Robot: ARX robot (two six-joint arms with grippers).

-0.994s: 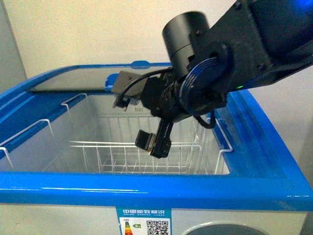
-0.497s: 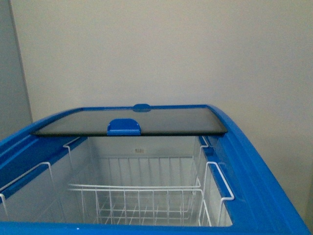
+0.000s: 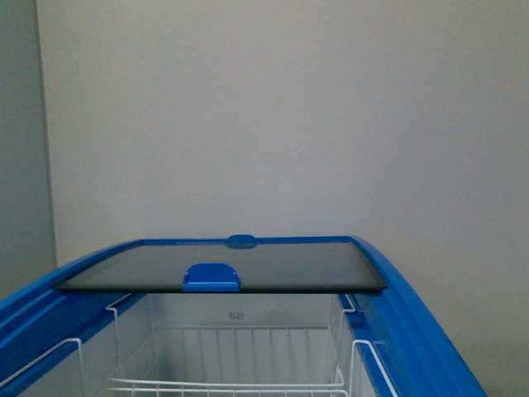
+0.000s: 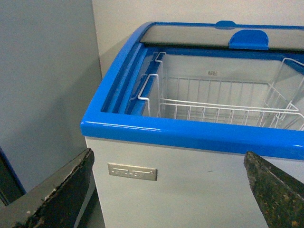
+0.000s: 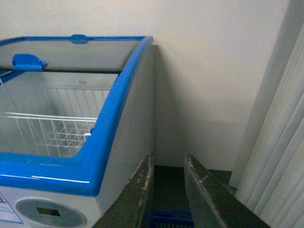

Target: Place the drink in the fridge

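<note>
At the left of the fridge [image 4: 142,190], outside its white front wall, the left tool [image 4: 168,190] is spread wide and holds nothing. Behind the blue front rim [image 4: 190,134] the fridge stands open: the dark glass lid [image 3: 223,271] is slid to the back, its blue handle [image 3: 212,278] at the edge of the opening, and the white wire basket [image 4: 223,111] below shows no drink in the part visible. No drink shows in any view, but an arm was over the open fridge earlier and has since withdrawn empty, so the task looks finished. Right of the fridge, the right tool [image 5: 168,190] is narrowed to a slim gap, empty, hanging over a blue plastic basket [image 5: 172,219] on the floor, between the fridge's side and pale vertical blinds [image 5: 275,142]. Room there is tight; over the basket it is free.
</note>
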